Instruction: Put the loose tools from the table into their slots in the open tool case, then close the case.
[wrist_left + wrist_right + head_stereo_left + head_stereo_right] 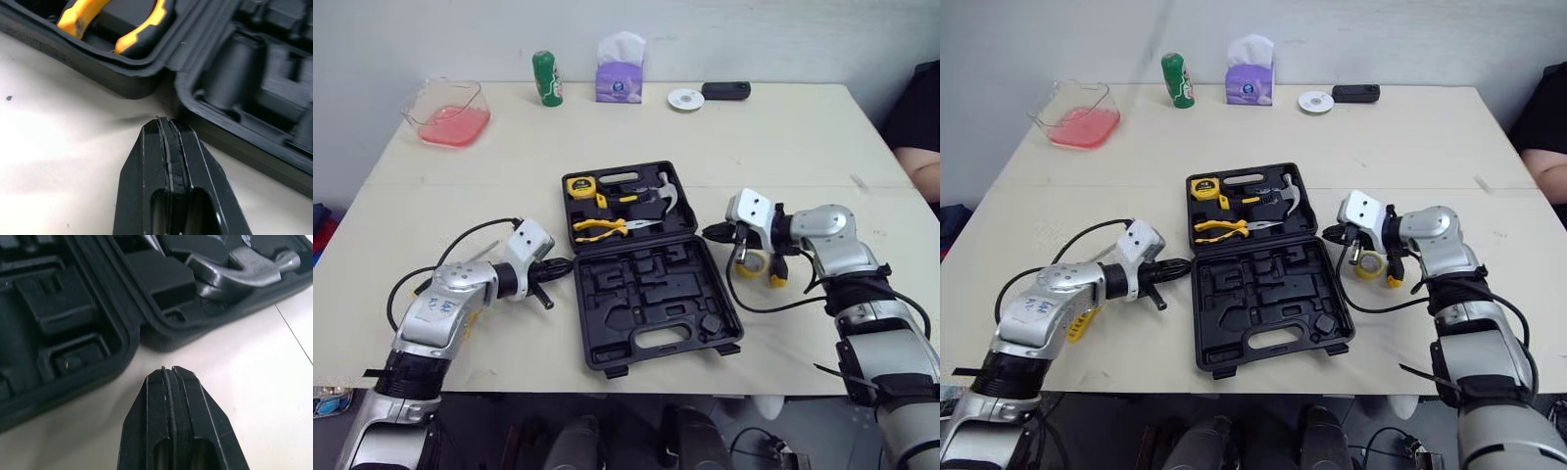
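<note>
Item: black tool case (646, 294), hard moulded plastic with a pebbled outer wall, lying open flat at the middle of the pale, matte table (783, 147). The far half is stocked with a yellow tape measure (579, 185), yellow-and-black-handled pliers (599, 228) and a hammer (664, 196) with a polished steel claw head, each seated in a shaped recess, presumably so nothing shifts once the case is closed. The near half shows bare angular pockets and a carry-handle cutout. Loose, on the table just right of the case: a yellowish roll of tape (751, 264) and a yellow-handled tool (777, 274), both beside the right arm and seemingly not yet stowed. The left gripper (166, 122) has its fingers pressed flat together with nothing between them, tip low over the table near the hinge line on the case's left side. The right gripper (168, 369) is likewise pinched together and empty, mirrored on the right side. This flanking pose looks suited to nudging or steadying the case, not picking.
</note>
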Robot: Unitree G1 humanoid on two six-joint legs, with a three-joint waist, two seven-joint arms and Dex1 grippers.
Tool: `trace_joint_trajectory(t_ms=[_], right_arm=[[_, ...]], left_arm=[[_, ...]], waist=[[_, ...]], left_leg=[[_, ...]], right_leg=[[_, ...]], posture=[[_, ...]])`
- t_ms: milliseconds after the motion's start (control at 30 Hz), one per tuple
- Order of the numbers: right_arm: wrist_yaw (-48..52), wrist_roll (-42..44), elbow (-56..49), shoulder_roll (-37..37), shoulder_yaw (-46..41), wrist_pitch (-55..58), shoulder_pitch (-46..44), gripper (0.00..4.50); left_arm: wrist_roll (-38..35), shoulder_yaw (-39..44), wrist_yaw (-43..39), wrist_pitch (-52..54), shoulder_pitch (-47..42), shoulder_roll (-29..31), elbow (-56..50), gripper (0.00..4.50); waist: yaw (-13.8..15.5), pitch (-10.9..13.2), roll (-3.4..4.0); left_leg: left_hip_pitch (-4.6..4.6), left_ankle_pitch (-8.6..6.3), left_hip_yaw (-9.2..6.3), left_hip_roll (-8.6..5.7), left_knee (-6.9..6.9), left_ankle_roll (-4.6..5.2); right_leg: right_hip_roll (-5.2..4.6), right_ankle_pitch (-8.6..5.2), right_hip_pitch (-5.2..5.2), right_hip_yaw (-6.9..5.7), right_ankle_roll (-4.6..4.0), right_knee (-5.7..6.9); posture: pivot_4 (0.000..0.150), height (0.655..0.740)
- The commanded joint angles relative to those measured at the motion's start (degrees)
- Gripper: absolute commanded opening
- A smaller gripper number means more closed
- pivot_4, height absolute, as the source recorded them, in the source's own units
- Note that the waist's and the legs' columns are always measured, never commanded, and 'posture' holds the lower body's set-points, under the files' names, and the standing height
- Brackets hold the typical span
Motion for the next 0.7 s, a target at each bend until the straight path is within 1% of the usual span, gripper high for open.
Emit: trace_joint_trajectory(t_ms=[33, 167, 367, 467, 567, 633, 700], right_arm=[[-1.3, -1.2, 1.3, 0.5, 0.5, -1.5, -1.8, 0.0], [-3.9, -2.5, 4.4, 2.1, 0.8, -2.5, -2.8, 0.0], [-1.1, -1.2, 3.9, 2.9, 0.3, -3.3, -2.3, 0.0], [1.1, -0.3, 1.2, 2.0, -0.1, -2.9, -0.6, 0.0], [3.4, 1.2, -3.1, 0.9, -0.9, -1.2, 1.6, 0.0], [4.4, 4.2, -6.8, 1.0, -2.8, 3.4, 3.4, 0.0], [5.0, 4.7, -11.0, 0.1, -2.9, 5.2, 6.0, 0.0]], left_arm=[[0.5, 0.0, -0.1, -1.0, -2.1, -1.4, 1.1, 0.04], [1.5, -0.9, -1.1, -1.4, -3.9, -2.2, 2.3, 0.04], [2.7, -1.8, -1.4, -2.4, -6.3, -3.8, 5.3, 0.04], [3.0, -2.2, -1.8, -2.6, -6.2, -4.6, 5.3, 0.04], [4.1, -3.6, -3.9, -5.1, -6.2, -4.3, 5.4, 0.04], [4.5, -3.8, -4.7, -6.2, -6.8, -4.6, 6.3, 0.04], [5.0, -4.6, -6.3, -7.4, -7.6, -4.6, 7.2, 0.04]], waist=[[0.0, 0.0, 0.0], [0.0, 0.0, 0.0], [0.0, 0.0, 0.0], [0.1, 0.0, 0.0], [0.3, 0.0, 0.0], [0.4, 0.0, 0.0], [0.8, 0.0, 0.0]], left_leg=[[0.0, 0.0, 0.0, 0.0, -0.01, 0.0], [-0.05, 0.0, -0.04, -0.01, 0.02, 0.0], [-0.04, 0.01, -0.04, 0.0, 0.05, -0.01], [-0.05, 0.01, -0.06, -0.01, 0.1, -0.01], [-0.12, 0.0, -0.16, -0.02, 0.16, -0.01], [-0.17, 0.0, -0.21, -0.02, 0.2, -0.01], [-0.18, 0.0, -0.22, -0.02, 0.23, -0.01]], right_leg=[[0.0, 0.0, 0.0, 0.01, 0.0, -0.01], [0.0, 0.0, 0.0, 0.02, 0.0, -0.03], [0.02, 0.0, 0.0, 0.02, 0.0, 0.0], [0.02, 0.0, 0.0, 0.03, 0.0, 0.03], [0.02, 0.0, 0.0, 0.06, 0.0, 0.01], [0.03, 0.0, 0.0, 0.06, 0.0, -0.01], [0.04, 0.0, 0.0, 0.06, 0.0, 0.0]], posture=[[0.15, 0.74], [0.15, 0.74], [0.15, 0.74], [0.15, 0.74], [0.15, 0.74], [0.15, 0.74], [0.15, 0.74]])
